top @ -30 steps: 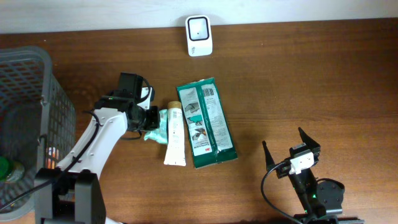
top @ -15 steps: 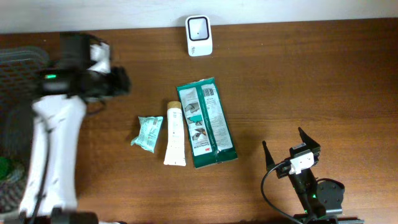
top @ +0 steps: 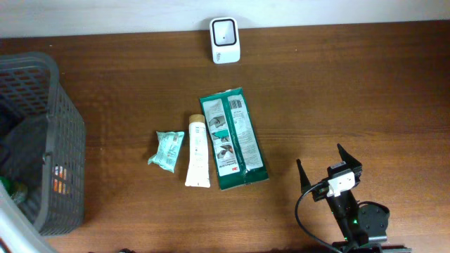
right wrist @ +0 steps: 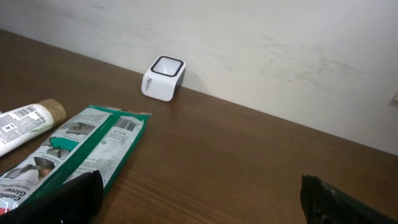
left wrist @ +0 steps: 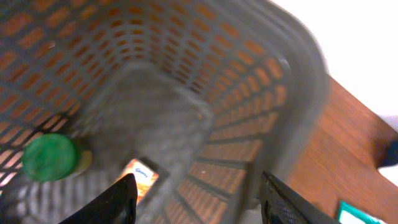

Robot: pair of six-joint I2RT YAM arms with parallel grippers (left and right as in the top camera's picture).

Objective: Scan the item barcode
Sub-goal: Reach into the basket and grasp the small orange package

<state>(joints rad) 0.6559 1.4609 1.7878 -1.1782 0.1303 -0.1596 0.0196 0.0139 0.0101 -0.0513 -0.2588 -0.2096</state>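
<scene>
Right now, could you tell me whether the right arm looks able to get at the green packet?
Probably yes: the right end effector is open and empty, and only bare table lies between it and the green packet, so nothing seems to block the way.

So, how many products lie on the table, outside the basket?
3: a teal packet at left, a white tube in the middle, a green pack at right, side by side. The basket holds others, partly hidden.

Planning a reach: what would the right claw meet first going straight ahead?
Nothing, it seems: bare table ahead of the right claw, then probably the wall. The scanner sits off left.
</scene>
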